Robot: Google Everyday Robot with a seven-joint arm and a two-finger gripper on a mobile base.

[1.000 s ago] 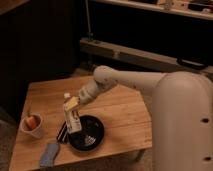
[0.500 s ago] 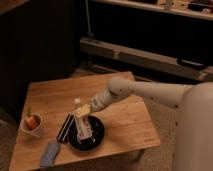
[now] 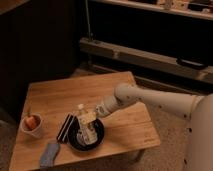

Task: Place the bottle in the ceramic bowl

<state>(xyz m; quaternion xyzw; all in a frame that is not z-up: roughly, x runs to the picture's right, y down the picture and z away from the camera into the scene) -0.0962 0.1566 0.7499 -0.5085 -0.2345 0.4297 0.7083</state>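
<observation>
Camera view: claw (image 3: 88, 120) over the ceramic bowl (image 3: 86, 135), w/ the bottle (image 3: 86, 125) at it, upright-ish, cap up, base inside bowl; can't tell if claw is gripping. Bowl sits on tabletop (image 3: 115, 95), black ridged block (image 3: 65, 127) just beside; white cup (image 3: 33, 125) further left.
</observation>
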